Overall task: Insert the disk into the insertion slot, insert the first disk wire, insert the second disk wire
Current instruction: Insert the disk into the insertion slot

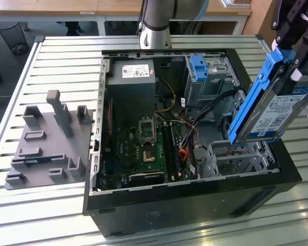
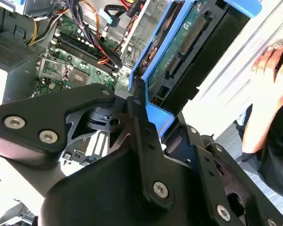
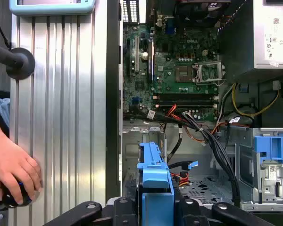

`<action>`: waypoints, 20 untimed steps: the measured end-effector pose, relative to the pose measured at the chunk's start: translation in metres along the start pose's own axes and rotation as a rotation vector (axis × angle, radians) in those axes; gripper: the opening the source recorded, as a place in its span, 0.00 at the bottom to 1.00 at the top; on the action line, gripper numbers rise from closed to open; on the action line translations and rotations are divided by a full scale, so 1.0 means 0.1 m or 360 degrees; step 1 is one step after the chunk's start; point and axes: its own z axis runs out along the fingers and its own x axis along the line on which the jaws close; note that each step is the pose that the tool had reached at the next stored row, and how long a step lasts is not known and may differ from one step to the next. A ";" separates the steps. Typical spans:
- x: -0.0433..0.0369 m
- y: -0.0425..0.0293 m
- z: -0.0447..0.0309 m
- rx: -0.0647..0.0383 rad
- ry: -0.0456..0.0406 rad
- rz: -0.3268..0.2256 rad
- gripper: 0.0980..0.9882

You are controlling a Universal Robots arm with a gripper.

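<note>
By my reading, none of the three steps is finished. Nearest the exterior camera, the insertion slot (image 1: 236, 156) sits empty in a corner of the open computer case (image 1: 195, 207), its perforated walls bare. Just above the slot hangs the disk (image 1: 277, 110). Its lower end is close over the cage mouth but not yet inside it (whether a corner touches the sheet metal I cannot tell). Well above the slot, the pincer (image 1: 289, 51) is closed on the upper end of the blue carrier and bears the whole drive.

The disk's long axis stands steep. Its lower end points down at the slot and its upper end leans toward the exterior view's right. The labelled face looks outward from the case.

Beyond the slot, a bundle of black and orange wires (image 1: 187, 138) lies loose beside the motherboard (image 1: 143, 143). None of it reaches the disk, so both wire insertions remain to be done. Farther beyond the slot stands the taller cage (image 1: 215, 77) with its own blue tray (image 1: 199, 66).
</note>
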 end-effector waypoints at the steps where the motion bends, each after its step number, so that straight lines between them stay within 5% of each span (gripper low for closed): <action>1: 0.000 0.000 0.000 0.0000 0.0000 0.0000 0.30; 12: 0.000 0.028 0.010 0.0011 0.0000 0.0000 0.30; 20: -0.002 0.057 0.085 0.0017 -0.0001 0.0020 0.30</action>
